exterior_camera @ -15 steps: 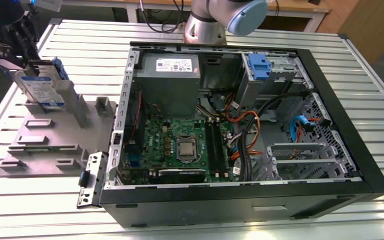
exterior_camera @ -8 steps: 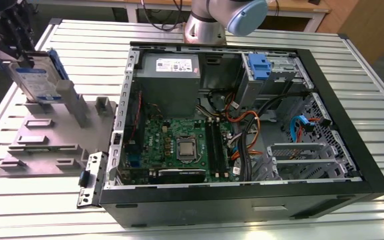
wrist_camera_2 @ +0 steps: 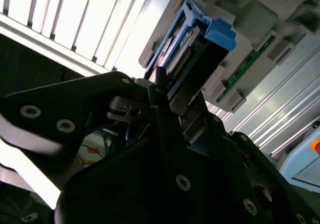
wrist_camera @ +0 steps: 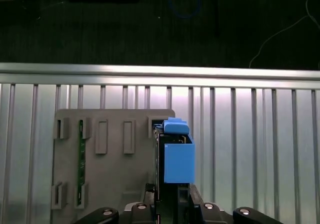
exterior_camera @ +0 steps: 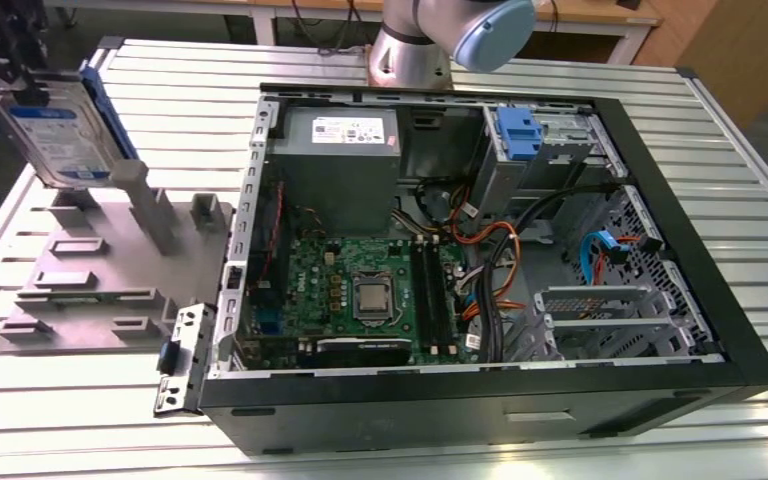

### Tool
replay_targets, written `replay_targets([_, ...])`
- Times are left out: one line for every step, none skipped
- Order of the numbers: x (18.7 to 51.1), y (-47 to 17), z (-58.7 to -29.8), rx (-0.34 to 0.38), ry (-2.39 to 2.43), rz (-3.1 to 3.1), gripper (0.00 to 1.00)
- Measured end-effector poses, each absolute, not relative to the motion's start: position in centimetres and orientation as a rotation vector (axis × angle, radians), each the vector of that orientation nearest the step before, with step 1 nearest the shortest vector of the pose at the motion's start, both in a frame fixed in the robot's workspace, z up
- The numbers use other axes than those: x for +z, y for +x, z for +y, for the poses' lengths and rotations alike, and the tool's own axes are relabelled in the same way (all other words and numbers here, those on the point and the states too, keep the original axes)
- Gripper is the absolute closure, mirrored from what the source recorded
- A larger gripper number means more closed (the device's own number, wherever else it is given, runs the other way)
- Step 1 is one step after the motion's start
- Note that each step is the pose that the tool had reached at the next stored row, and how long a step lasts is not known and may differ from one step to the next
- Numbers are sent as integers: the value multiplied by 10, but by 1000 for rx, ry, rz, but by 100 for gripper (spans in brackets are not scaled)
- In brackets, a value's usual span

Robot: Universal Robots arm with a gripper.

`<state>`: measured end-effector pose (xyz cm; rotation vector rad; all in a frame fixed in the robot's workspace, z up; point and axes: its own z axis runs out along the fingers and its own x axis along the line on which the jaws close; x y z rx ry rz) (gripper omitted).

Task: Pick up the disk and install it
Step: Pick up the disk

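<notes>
**Gripper [wrist_camera_2: 177, 96] clamped on the disk [exterior_camera: 57, 130], well apart from the case**

Nearest the lens in the second wrist view, the dark fingers [wrist_camera_2: 162, 109] are pressed in on the disk. Its silver body and blue rail run out from between them, so I judge the grip to be closed on it.

At the exterior view's far left, the disk stands almost upright and slightly tilted. Its white-and-blue label faces the camera, and it sits over the back corner of the grey fixture plate [exterior_camera: 104, 290]. I cannot tell whether its lower edge is free of the plate's holder.

I judge the disk to be a stiff metal block, dense for its size, that will not give under the pads. Its smooth faces could slip if the grip is light. The plastic side rails look like the weak part, likely to bend or crack if squeezed or knocked. A drive of this kind is also likely to take shocks badly. The sound hold is across the solid body near its middle, leaving the rails bare.

Further right, the open computer case [exterior_camera: 491, 400] lies on the slatted table [exterior_camera: 91, 420]. It holds the grey power-supply box [exterior_camera: 337, 150], then the motherboard [exterior_camera: 357, 285]. An empty blue bracket [exterior_camera: 518, 130] sits in the bay toward the exterior view's right.
</notes>
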<state>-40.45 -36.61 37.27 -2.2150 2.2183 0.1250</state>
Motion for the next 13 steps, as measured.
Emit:
replay_targets([377, -405, -366, 125, -2215, 2218, 65])
replay_targets([382, -405, -366, 125, -2215, 2218, 65])
replay_targets([386, -405, -366, 125, -2215, 2218, 65])
replay_targets([391, -405, -366, 125, -2215, 2218, 65])
replay_targets([395, -405, -366, 125, -2215, 2218, 65])
replay_targets([400, -405, -366, 126, -2215, 2218, 65])
replay_targets([404, -405, -366, 126, -2215, 2218, 65])
replay_targets([409, -405, -366, 126, -2215, 2218, 65])
replay_targets([413, -405, -366, 126, -2214, 2218, 65])
replay_targets([418, -405, -366, 127, -2214, 2218, 65])
replay_targets([423, -405, -366, 127, -2214, 2217, 65])
replay_targets([427, -405, -366, 127, -2214, 2217, 65])
replay_targets([432, -405, -366, 127, -2214, 2217, 65])
